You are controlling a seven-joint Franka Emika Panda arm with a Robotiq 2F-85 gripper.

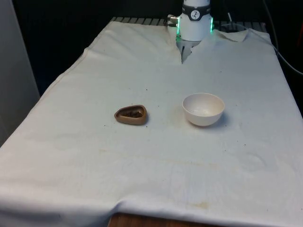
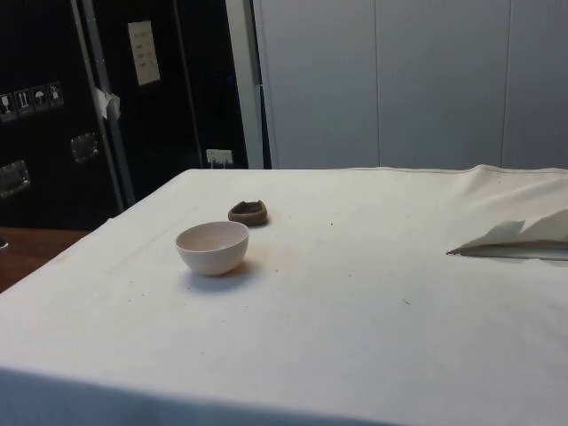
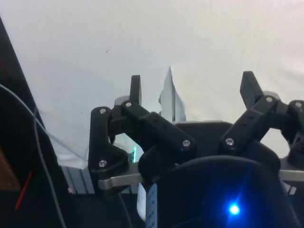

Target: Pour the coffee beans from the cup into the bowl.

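We see the black two-finger hand [image 3: 192, 90] with its fingers spread wide and nothing between them, high over the white-clothed surface [image 1: 156, 161]. The small brown teardrop-shaped cup [image 1: 130, 114] sits upright on the cloth, with what seem to be dark coffee beans [image 1: 132, 113] inside. The white round ceramic bowl [image 1: 203, 109] stands near it, towards the front view's right, the two apart. In the side view, the bowl [image 2: 212, 248] appears nearer than the cup [image 2: 248, 212].
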